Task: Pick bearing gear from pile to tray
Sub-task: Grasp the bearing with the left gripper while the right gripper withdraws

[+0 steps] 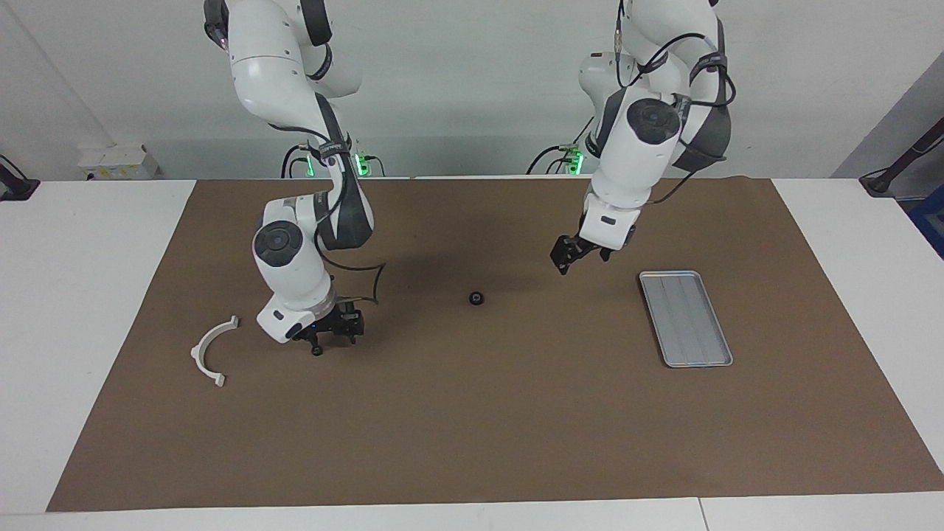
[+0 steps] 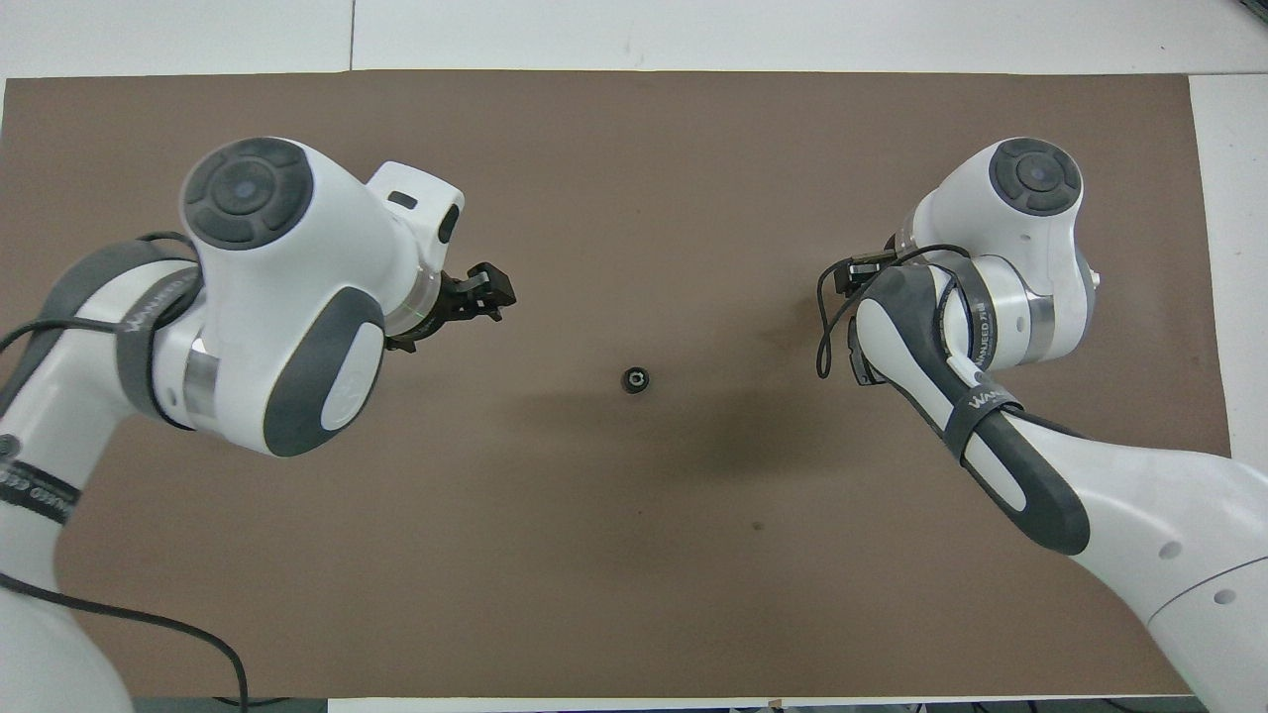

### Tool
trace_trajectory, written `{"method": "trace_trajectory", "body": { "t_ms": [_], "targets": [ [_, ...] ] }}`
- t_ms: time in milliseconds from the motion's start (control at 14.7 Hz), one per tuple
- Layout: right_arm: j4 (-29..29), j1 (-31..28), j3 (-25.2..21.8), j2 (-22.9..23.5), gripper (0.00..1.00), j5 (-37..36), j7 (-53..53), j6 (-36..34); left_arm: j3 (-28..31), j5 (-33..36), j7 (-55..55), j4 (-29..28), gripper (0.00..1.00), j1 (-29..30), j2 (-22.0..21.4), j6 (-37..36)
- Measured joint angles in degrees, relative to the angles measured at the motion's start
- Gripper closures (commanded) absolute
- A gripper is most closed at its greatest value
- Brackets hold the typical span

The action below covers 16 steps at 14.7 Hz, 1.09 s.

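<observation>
A small black ring point(image 1: 476, 298) lies alone on the brown mat, also in the overhead view point(image 2: 634, 379). My right gripper point(image 1: 334, 345) is low over the mat toward the right arm's end, open, with a small dark round part point(image 1: 317, 351) at one fingertip; I cannot tell if it is a ring. The overhead view hides this gripper under its arm. The white curved bracket point(image 1: 210, 352) lies beside it. The dark pad-shaped plates do not show. My left gripper point(image 1: 582, 262) hangs open and empty above the mat between the ring and the silver tray point(image 1: 684, 317); it shows from overhead too point(image 2: 487, 295).
The brown mat point(image 1: 472, 428) covers most of the white table. The tray holds nothing and lies toward the left arm's end. In the overhead view the arms cover the tray and the bracket.
</observation>
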Motion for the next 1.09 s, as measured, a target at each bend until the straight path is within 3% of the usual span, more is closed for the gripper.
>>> {"method": "trace_trajectory", "body": {
  "t_ms": [205,341,751,819,955,1024,1092],
  "targets": [
    [-0.3,-2.3,0.0,0.0,0.22,0.0,-3.2,0.0,0.0,0.0,-10.5,7.9,0.0,-6.6,10.4,1.5],
    [-0.5,-2.4,0.1,-0.1,0.24,0.0,-3.4,0.1,0.1,0.1,-15.0,10.0,0.0,-9.6,15.3,6.2],
    [-2.2,-2.4,0.2,-0.1,0.29,0.0,-3.4,3.2,0.3,0.1,-20.4,4.2,0.0,-14.0,16.8,14.8],
    [-2.4,-2.4,0.2,-0.1,0.4,0.0,-3.4,3.7,0.4,0.1,-20.5,3.5,0.0,-14.0,16.7,15.6],
    [-2.9,-2.4,0.2,-0.1,0.48,0.0,-3.4,4.3,0.5,0.1,-21.3,1.7,0.0,-14.0,16.6,18.1],
    [-3.2,-2.4,0.2,-0.1,0.58,0.0,-3.4,4.4,0.5,0.1,-21.5,1.1,0.0,-14.1,16.6,18.5],
    [-3.4,-2.4,0.2,-0.1,0.86,0.0,-3.4,4.4,0.5,0.1,-21.9,0.7,0.0,-14.1,16.6,18.8]
  ]
}}
